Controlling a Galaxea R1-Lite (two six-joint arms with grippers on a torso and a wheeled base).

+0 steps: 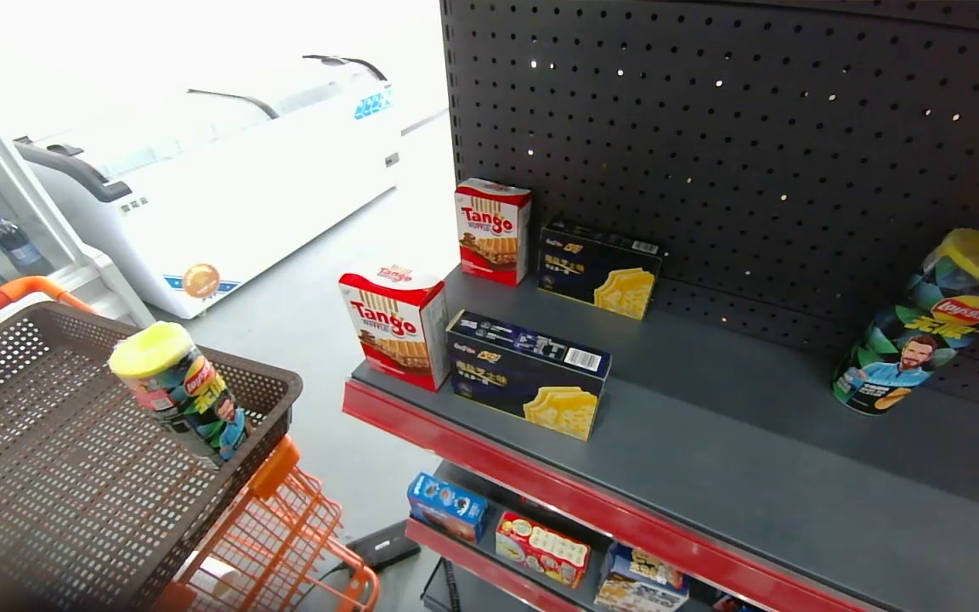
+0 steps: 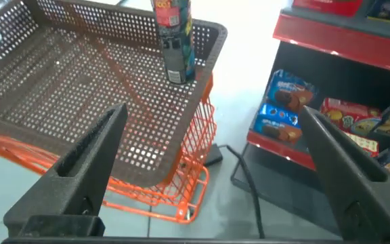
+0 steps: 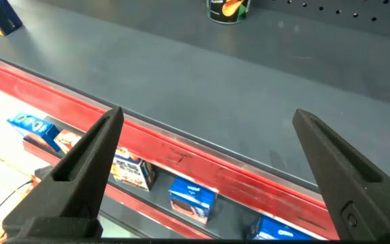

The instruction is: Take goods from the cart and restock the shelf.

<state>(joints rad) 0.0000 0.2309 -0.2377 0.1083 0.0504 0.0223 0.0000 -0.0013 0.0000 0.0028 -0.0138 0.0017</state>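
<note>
Yellow-lidded can [image 1: 175, 387] stands in the basket [image 1: 48, 459]; right wrist view catches lower-shelf boxes [image 3: 191, 196].

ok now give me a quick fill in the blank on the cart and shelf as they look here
1. The chips can standing in the brown basket has a ____ lid.
2. The shelf carries ____ red wafer boxes, each beside a dark blue box.
3. Both the left gripper and the right gripper are ____ and hold nothing.
Missing words: yellow; two; open.
</note>
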